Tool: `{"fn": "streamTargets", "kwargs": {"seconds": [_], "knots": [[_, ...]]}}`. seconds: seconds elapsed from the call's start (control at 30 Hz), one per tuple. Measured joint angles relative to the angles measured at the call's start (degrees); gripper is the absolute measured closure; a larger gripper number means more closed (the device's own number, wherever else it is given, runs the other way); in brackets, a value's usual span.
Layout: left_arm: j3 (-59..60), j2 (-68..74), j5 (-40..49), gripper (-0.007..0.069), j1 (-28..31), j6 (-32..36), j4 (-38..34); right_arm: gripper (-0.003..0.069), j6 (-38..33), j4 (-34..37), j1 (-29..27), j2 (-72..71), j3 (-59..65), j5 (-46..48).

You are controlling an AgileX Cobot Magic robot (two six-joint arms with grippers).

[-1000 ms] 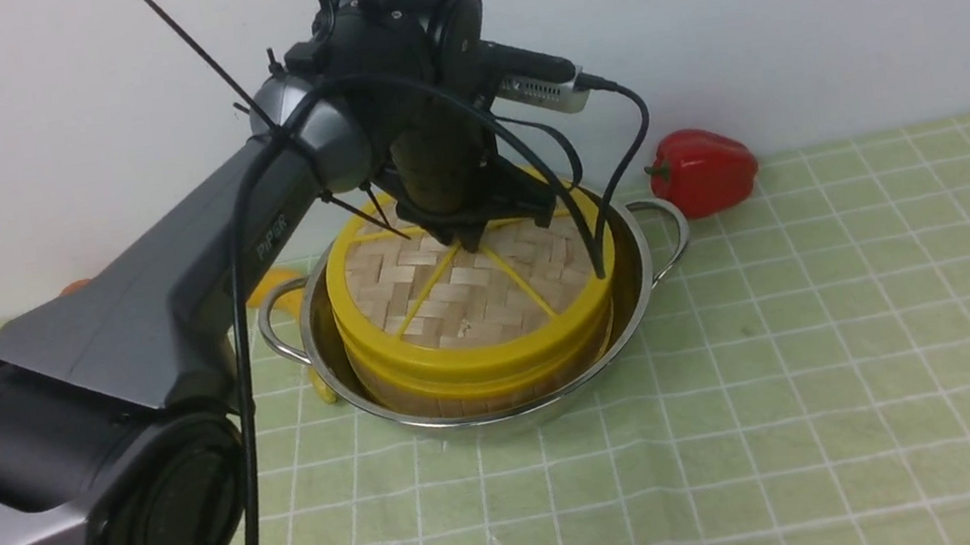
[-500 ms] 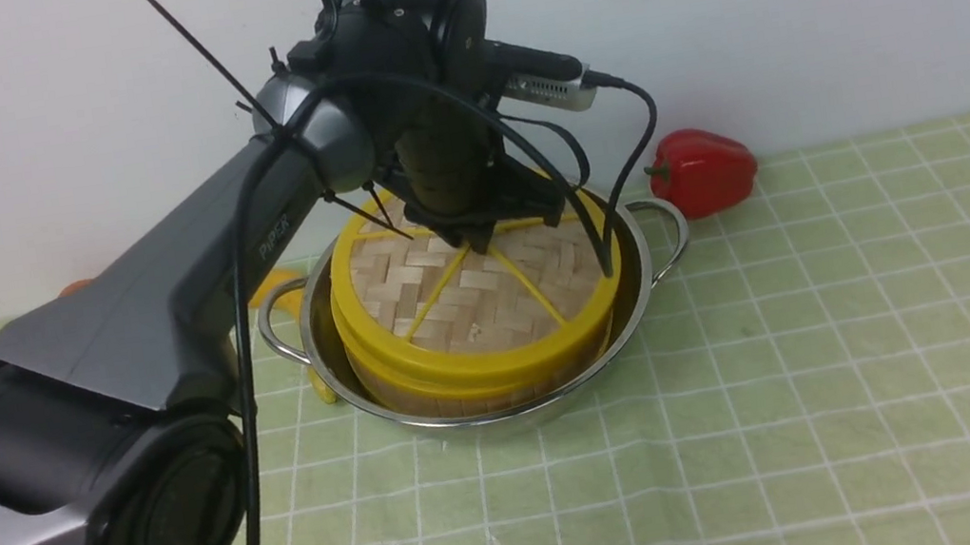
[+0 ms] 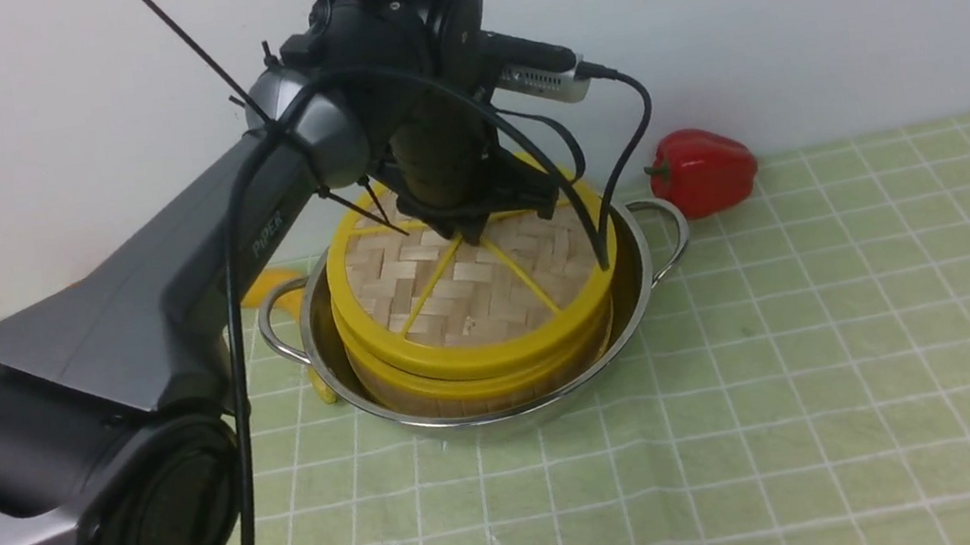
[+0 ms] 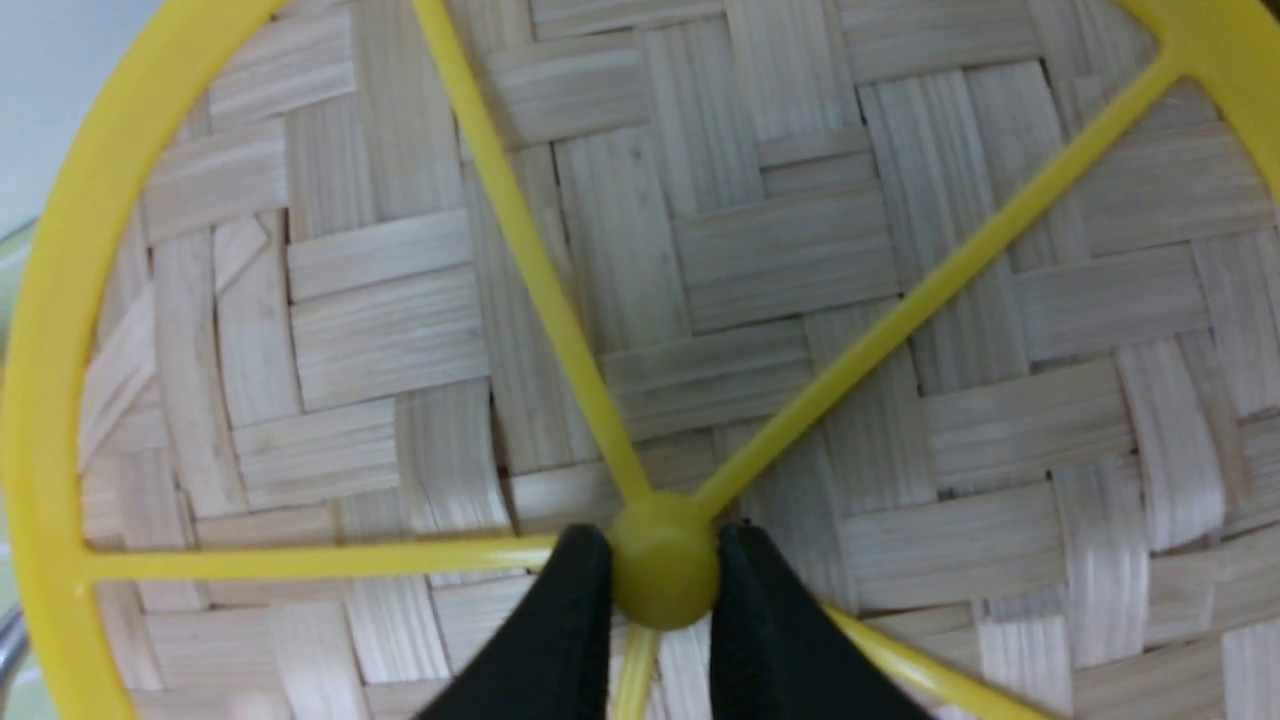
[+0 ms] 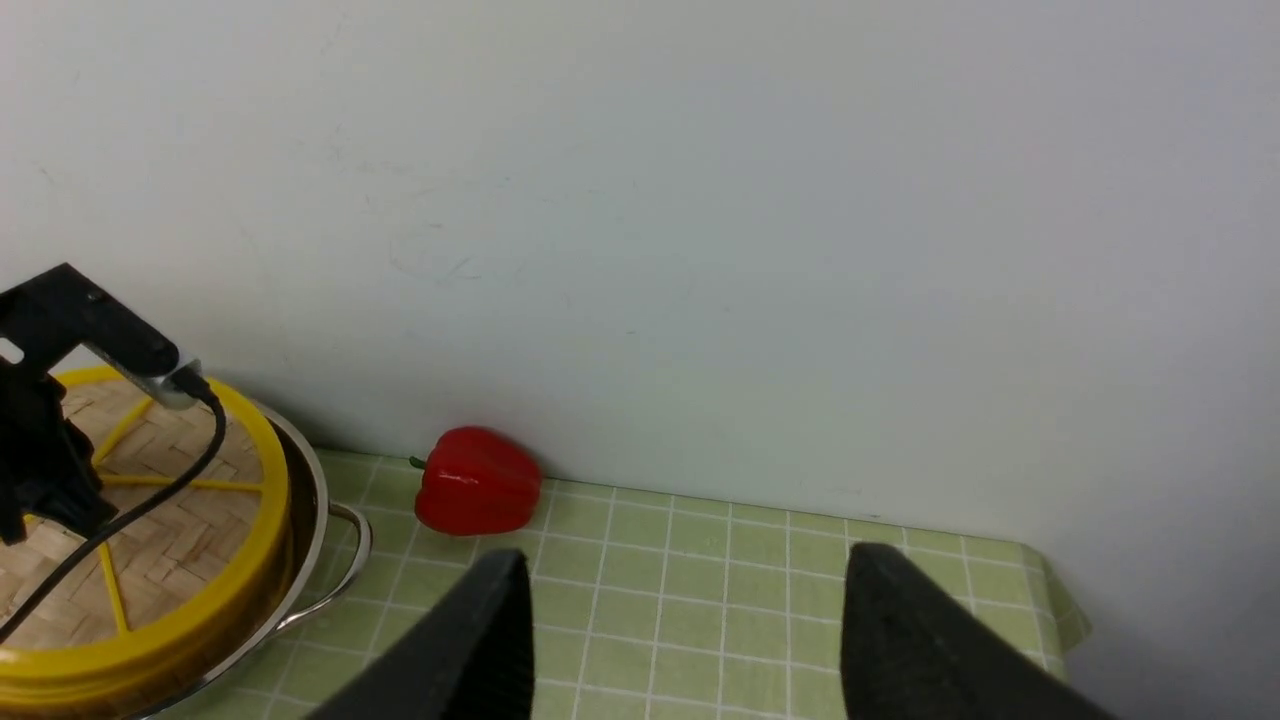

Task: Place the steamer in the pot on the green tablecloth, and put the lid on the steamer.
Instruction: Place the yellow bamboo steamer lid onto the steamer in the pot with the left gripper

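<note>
Left wrist view: your left fingers (image 4: pixel 560 620) are closed around the small yellow hub (image 4: pixel 662 580) where the spokes of the lid (image 4: pixel 700 250) meet. They are only partly closed, one finger on each side of the knob. The hub is the one raised part on that flat woven disc, which is likely why the grip is there.

In the front view the lid (image 3: pixel 470 299) lies over the steamer (image 3: pixel 455 394), and the steamer stands inside the steel pot (image 3: pixel 645 282) on the green tablecloth (image 3: pixel 796 361). You cannot tell whether the lid's rim is seated all round.

The left arm (image 3: pixel 160 283) reaches forward from low on your left. Its wrist is bent so the fingers point down at a slant at the lid's centre.

Your right fingers (image 5: pixel 470 640) are spread wide and empty, well apart from the pot. The red bell pepper (image 5: pixel 472 495) lies ahead of them by the wall.
</note>
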Motion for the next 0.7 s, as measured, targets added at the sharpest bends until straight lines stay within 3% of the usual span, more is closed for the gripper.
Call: {"fn": "streamTargets", "kwargs": {"seconds": [0.7], "knots": [[0.3, -2.8, -0.2, 0.0508, 0.0, 0.0, -1.1, 0.0239, 0.0, 0.0, 0.0, 0.1, 0.0, 0.0]]}}
